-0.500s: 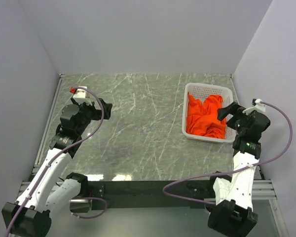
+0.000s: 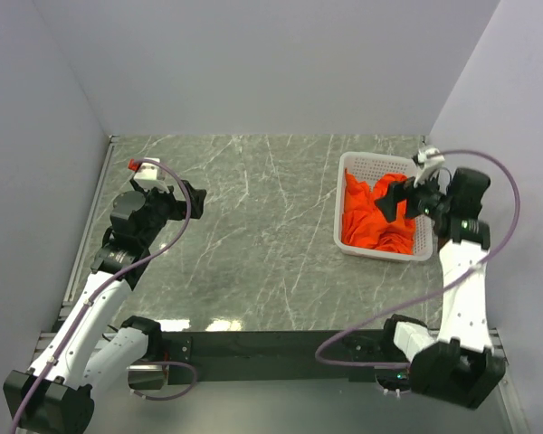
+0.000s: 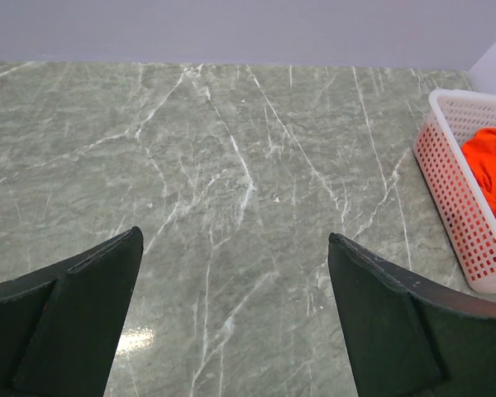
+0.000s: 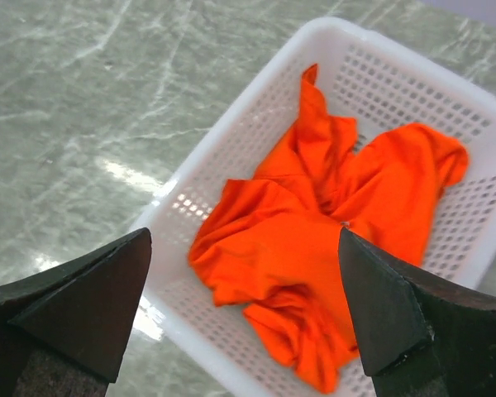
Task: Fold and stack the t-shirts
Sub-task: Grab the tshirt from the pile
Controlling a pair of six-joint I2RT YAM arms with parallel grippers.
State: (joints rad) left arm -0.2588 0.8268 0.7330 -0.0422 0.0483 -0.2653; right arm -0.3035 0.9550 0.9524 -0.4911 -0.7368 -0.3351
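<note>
The orange-red t-shirts (image 2: 373, 215) lie crumpled in a heap inside a white mesh basket (image 2: 355, 165) at the table's right. In the right wrist view the t-shirts (image 4: 314, 248) fill the basket (image 4: 231, 124) below my open right gripper (image 4: 244, 240), which hangs above the heap without touching it. From the top view the right gripper (image 2: 396, 199) is over the basket's right half. My left gripper (image 2: 194, 199) stands open above bare table at the left, far from the cloth. The left wrist view shows its fingers (image 3: 83, 289) wide apart, with the basket (image 3: 455, 198) at the right edge.
A grey-green marbled table (image 2: 253, 235) spans the view, bounded by pale walls behind and on both sides. The basket stands close to the right wall. A purple cable (image 2: 511, 235) loops beside the right arm.
The right arm has swung up and leftward, bringing its gripper from the basket's right rim to over the t-shirts. The left arm has stayed still.
</note>
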